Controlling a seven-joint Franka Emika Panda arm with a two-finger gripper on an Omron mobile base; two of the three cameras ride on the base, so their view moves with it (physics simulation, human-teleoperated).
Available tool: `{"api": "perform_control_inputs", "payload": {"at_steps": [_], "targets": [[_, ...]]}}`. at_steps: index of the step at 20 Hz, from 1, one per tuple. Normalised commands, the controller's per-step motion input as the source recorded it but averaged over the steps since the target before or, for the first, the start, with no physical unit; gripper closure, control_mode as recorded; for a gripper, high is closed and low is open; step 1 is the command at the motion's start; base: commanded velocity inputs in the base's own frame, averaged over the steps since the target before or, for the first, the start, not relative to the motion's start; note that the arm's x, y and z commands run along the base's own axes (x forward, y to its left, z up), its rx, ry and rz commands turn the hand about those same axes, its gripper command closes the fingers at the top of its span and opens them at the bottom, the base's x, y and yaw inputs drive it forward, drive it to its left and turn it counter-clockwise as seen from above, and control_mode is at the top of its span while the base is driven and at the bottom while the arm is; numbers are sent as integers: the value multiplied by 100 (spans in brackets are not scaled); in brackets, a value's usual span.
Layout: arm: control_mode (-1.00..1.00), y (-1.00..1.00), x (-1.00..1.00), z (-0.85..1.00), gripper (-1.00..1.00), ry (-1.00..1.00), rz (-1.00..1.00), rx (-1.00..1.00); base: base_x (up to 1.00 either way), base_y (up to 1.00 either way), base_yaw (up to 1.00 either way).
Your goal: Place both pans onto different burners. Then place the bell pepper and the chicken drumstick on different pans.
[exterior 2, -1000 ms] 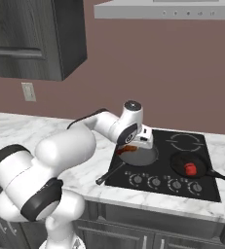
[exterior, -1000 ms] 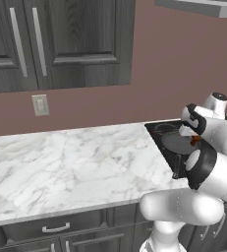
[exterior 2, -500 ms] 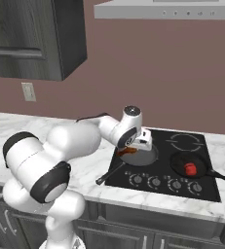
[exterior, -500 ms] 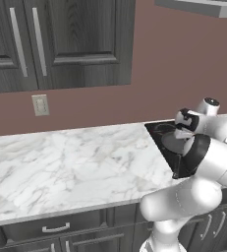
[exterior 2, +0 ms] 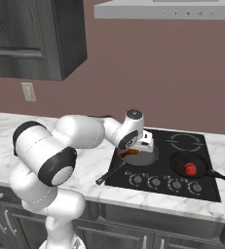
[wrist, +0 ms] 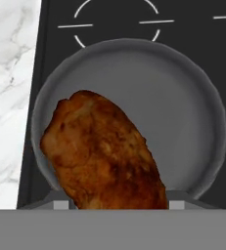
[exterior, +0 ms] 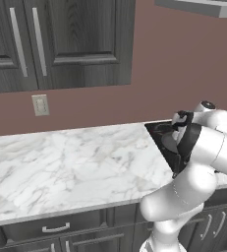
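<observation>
My gripper (exterior 2: pixel 143 144) hangs over the front left burner, shut on the chicken drumstick (wrist: pixel 104 151). The brown meat fills the gap between the fingertips (wrist: pixel 60 204) and sits low over the wide grey pan (wrist: pixel 188 122), slightly left of its middle. I cannot tell whether it touches the pan floor. That pan (exterior 2: pixel 142 156) points its handle (exterior 2: pixel 109 176) toward the counter's front edge. The red bell pepper (exterior 2: pixel 189 168) lies in the smaller black pan (exterior 2: pixel 197 164) on the front right burner. In the left base view my gripper (exterior: pixel 182 119) is above the grey pan (exterior: pixel 168 142).
The black cooktop (exterior 2: pixel 182 185) has a row of knobs (exterior 2: pixel 165 183) along its front and a bare rear right burner ring (exterior 2: pixel 184 142). Another bare ring (wrist: pixel 117 19) lies beyond the grey pan. Marble counter (exterior: pixel 70 162) stretches left, with a wall outlet (exterior: pixel 40 105) and dark cabinets (exterior: pixel 61 44) above.
The arm's elbow has swung while the gripper stays over the grey pan with the drumstick. In the left base view the arm now hides the pepper.
</observation>
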Motion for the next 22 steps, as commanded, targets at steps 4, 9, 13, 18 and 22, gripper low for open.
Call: {"api": "perform_control_inputs", "payload": {"at_steps": [4,9,13,18,22], "targets": [[-100,-7,23,-18,100,0,0,0,0,0,0],[-100,-6,13,-22,100,0,0,0,0,0,0],[-100,-5,8,-22,100,0,0,0,0,0,0],[-100,0,13,-21,100,0,0,0,0,0,0],[-100,0,14,-17,100,0,0,0,0,0,0]]}}
